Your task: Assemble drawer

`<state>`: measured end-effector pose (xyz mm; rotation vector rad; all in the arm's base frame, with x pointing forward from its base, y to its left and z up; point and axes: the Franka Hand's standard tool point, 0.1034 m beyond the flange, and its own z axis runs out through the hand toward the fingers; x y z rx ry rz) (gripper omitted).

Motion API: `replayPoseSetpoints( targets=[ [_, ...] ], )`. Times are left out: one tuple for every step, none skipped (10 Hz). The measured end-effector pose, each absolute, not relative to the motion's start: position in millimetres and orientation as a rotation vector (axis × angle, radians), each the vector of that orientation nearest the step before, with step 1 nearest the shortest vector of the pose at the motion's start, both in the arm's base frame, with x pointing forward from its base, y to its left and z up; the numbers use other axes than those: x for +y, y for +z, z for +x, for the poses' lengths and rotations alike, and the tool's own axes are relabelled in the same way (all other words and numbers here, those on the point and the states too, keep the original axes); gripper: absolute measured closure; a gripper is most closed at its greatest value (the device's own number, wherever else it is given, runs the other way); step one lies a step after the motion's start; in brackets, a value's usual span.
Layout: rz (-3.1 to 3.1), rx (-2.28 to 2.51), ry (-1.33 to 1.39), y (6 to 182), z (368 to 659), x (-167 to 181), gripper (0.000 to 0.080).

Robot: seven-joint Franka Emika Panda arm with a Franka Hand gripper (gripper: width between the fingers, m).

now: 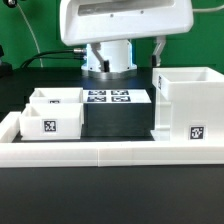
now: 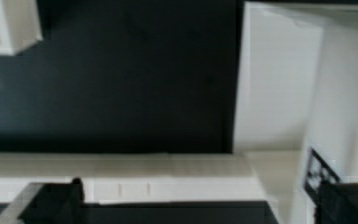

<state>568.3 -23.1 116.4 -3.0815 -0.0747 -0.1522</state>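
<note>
Hovering over the black tabletop [image 1: 110, 195] with the end effector [image 2: 202, 203] released, its fingers [image 2: 55, 200] standing wide apart and gripping nothing. Seeing the drawer [image 1: 50, 122] sitting at the exterior view's left, tag facing forward, just behind the front border rail [image 1: 100, 152] and beside the marker board [image 1: 108, 98]. Noting a second small tray [image 1: 58, 97] lying just behind it, and the larger housing [image 1: 190, 105] standing at the exterior view's right.

Exterior view's bright and even, a bit soft, white plastic like the drawer [image 1: 50, 122] nearly blown out on top against the dark tabletop [image 1: 110, 200]. Wrist view's dimmer, greyish, and properly blurry all over.
</note>
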Motion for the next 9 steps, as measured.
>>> replayPoseSetpoints(
  targets=[
    [-3.095, -0.082, -0.156, 108.8, 560.3, -39.7, 0.0151],
    [-3.100, -0.075, -0.146, 103.0, 554.5, -47.4, 0.0151],
    [-3.098, -0.072, -0.148, 104.3, 556.1, -44.8, 0.0151],
    [-3.098, -0.072, -0.147, 104.0, 555.9, -45.1, 0.0151],
    [-3.098, -0.071, -0.146, 103.8, 555.8, -45.5, 0.0151],
    [-3.098, -0.071, -0.146, 103.7, 555.8, -45.4, 0.0151],
    [-3.098, -0.071, -0.146, 103.7, 555.7, -45.5, 0.0151],
    [-3.099, -0.067, -0.142, 102.6, 554.6, -47.0, 0.0151],
    [-3.103, -0.047, -0.116, 95.8, 546.3, -55.2, 0.0151]
  ],
)
